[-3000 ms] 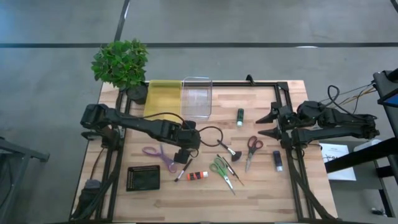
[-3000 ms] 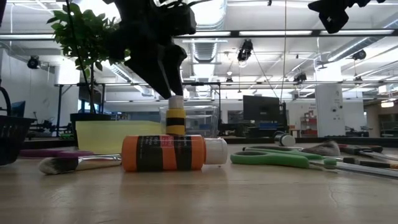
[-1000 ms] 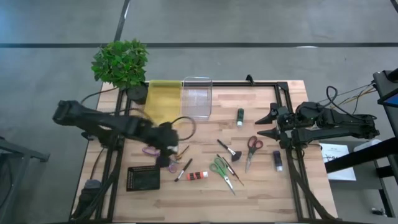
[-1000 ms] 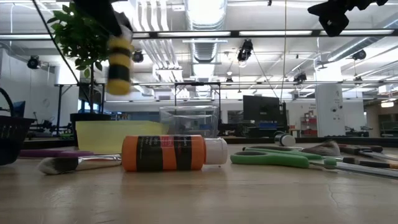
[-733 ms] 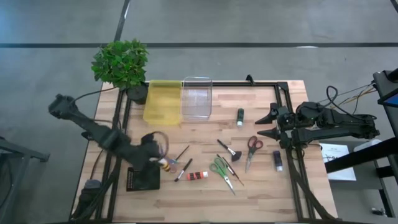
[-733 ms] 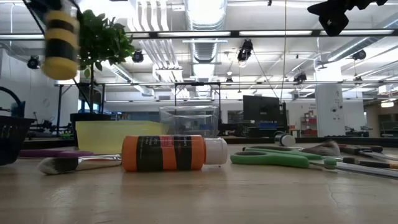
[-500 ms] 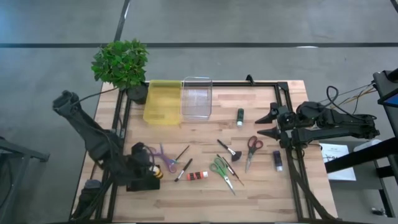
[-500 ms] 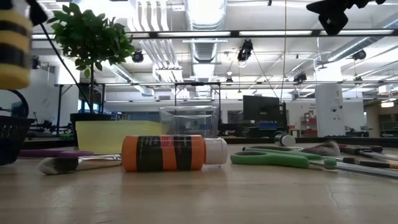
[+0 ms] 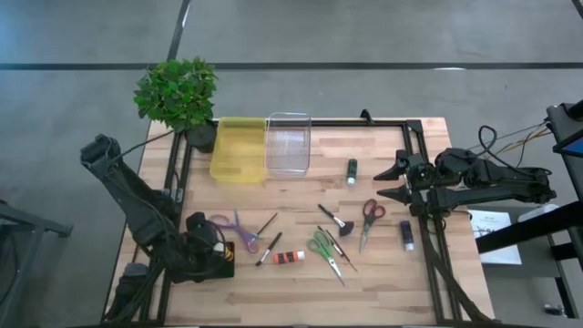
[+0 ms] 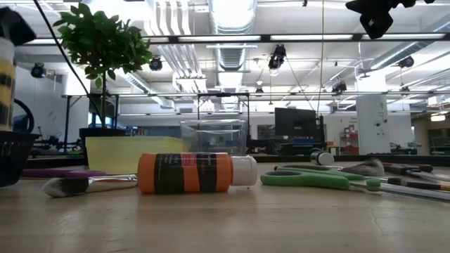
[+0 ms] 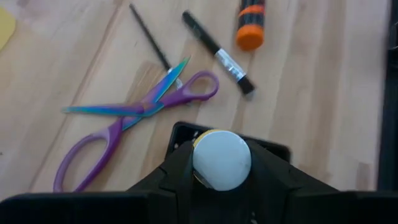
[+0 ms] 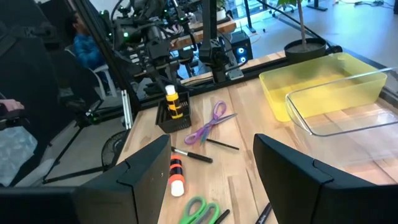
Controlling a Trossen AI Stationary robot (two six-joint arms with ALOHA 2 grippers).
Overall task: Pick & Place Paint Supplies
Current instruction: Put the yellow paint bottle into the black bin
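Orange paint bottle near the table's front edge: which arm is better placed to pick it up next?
Left, likely. Its pincer is close to the orange paint bottle, but it holds the yellow bottle over the black basket. The right pincer waits open, farther off.

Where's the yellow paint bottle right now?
The yellow paint bottle is held upright in the left hand, over the black basket at the table's front-left, beside the purple scissors.

purple scissors (image 9: 235,228) beside basket (image 9: 210,264), front edge free
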